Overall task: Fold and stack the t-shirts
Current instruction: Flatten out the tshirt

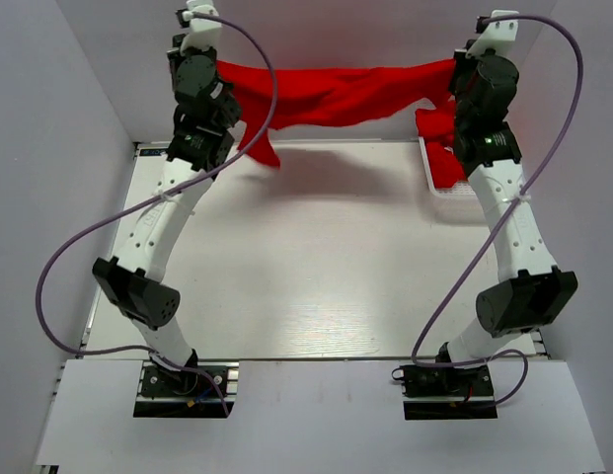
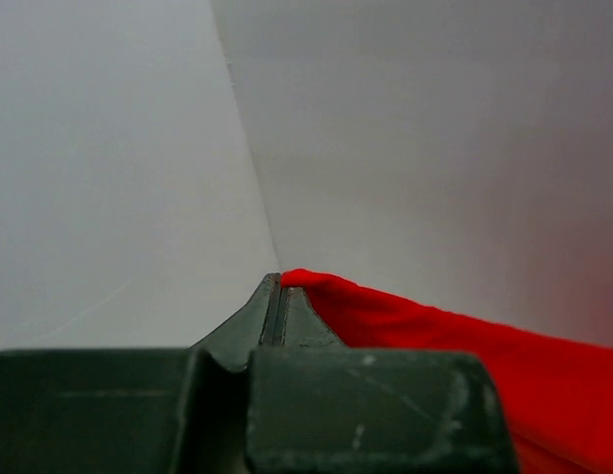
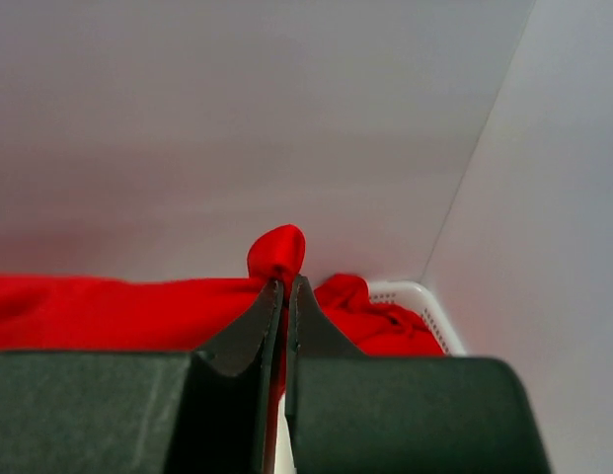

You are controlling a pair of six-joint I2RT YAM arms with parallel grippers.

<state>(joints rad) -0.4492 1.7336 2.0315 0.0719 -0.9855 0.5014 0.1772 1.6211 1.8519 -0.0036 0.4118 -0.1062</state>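
While aloft over table, t-shirt tight in left fingers and right fingers.

Bright, even, diffuse light, soft shadows on the table, wrist views blurred up close

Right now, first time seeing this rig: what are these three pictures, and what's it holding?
Two robot arms, a left arm and a right arm, are bolted at the near edge of a table. The big picture looks down from above and behind them. The other two come from a camera on each wrist, so the dark shapes at the bottom are that arm's own end effector. Both are shut on one red t-shirt: the left end effector pinches one end, the right end effector the other, and the cloth hangs stretched between them at the far side. A white basket at far right holds more red cloth.
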